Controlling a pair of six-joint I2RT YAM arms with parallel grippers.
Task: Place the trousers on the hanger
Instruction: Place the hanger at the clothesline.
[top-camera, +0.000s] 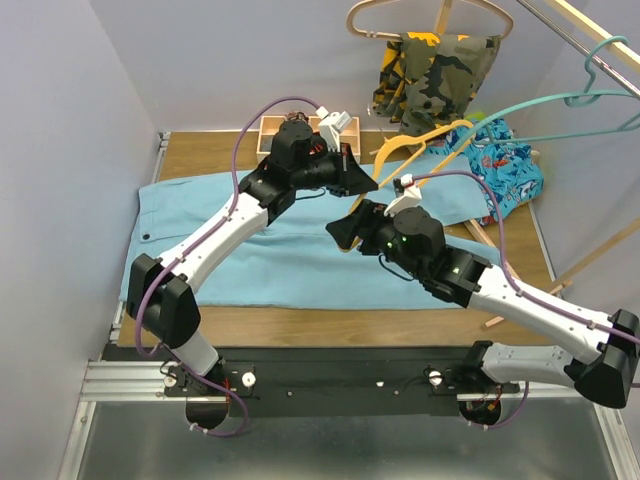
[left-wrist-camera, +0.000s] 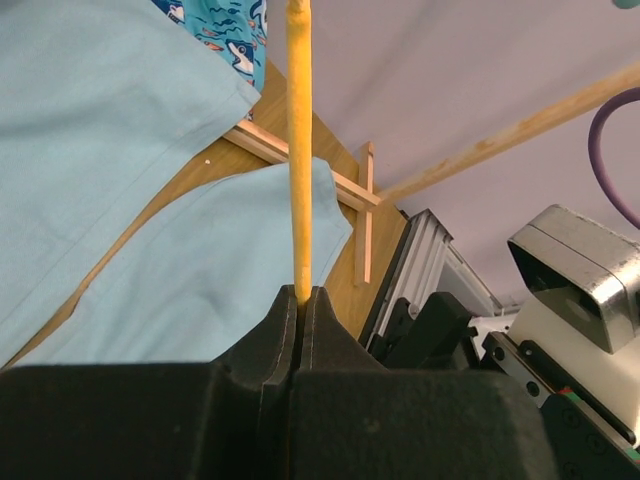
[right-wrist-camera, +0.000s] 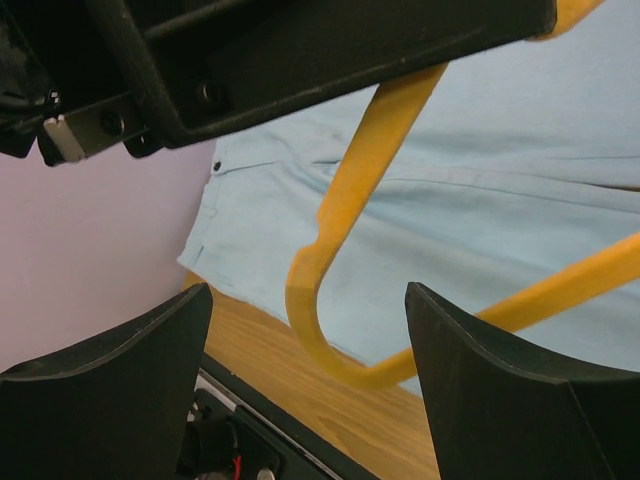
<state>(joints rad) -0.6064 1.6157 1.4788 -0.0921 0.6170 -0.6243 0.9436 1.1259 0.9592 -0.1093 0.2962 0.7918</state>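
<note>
The light sky-blue trousers (top-camera: 300, 250) lie spread flat on the wooden table; they also show in the left wrist view (left-wrist-camera: 120, 150) and the right wrist view (right-wrist-camera: 500, 170). The teal hanger (top-camera: 560, 100) hangs on the rack at the upper right, away from both grippers. My left gripper (top-camera: 362, 180) (left-wrist-camera: 300, 295) is shut on a yellow hanger (top-camera: 432, 134) (left-wrist-camera: 298, 150) and holds it above the trousers. My right gripper (top-camera: 343, 232) (right-wrist-camera: 308, 292) is open, its jaws on either side of the yellow hanger's rounded corner (right-wrist-camera: 345, 190) without touching it.
A camouflage garment (top-camera: 435, 75) hangs on a pale wooden hanger (top-camera: 420, 15) at the back. A blue shark-print cloth (top-camera: 510, 165) lies at the right. A small wooden box (top-camera: 290, 130) stands behind the left arm. The rack's wooden rod (top-camera: 590, 40) and struts (top-camera: 600, 255) stand at the right.
</note>
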